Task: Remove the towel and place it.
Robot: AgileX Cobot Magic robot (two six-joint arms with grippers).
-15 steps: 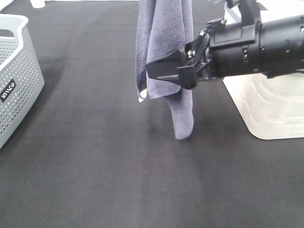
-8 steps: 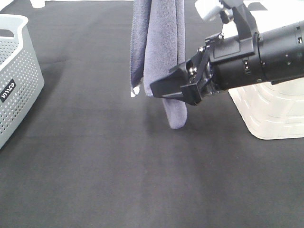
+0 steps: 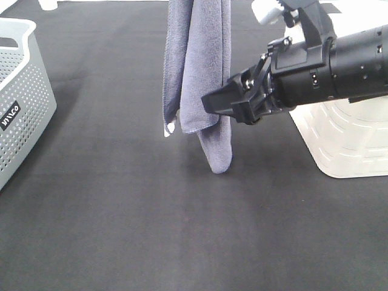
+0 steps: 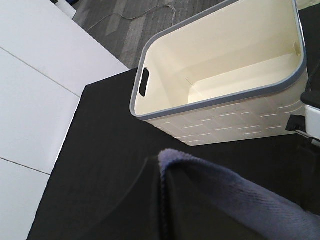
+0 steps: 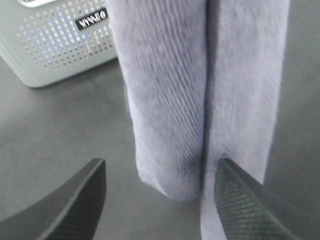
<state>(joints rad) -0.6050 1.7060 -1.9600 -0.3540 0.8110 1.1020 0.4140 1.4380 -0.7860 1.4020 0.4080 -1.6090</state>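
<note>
The grey-blue towel (image 3: pixel 200 66) hangs folded from above the top edge of the exterior view, its lowest tip just over the black table and a small white tag (image 3: pixel 170 127) at one corner. It fills the near part of the left wrist view (image 4: pixel 235 200), draped over my left gripper, whose fingers are hidden under it. My right gripper (image 3: pixel 223 108) is open, reaching in from the right beside the hanging towel. In the right wrist view the towel (image 5: pixel 200 90) hangs just ahead of the gripper (image 5: pixel 160 200), between its two spread fingers (image 5: pixel 75 200).
A grey perforated basket (image 3: pixel 18 91) stands at the left edge of the table and shows in the right wrist view (image 5: pixel 60 45). A white basket (image 3: pixel 345 139) stands at the right behind the right arm; the left wrist view (image 4: pixel 225 120) shows nothing inside it. Black cloth covers the table.
The hanging towel has drifted a little to the left. My right gripper has drawn back to the right and sunk slightly, still open beside the towel.
</note>
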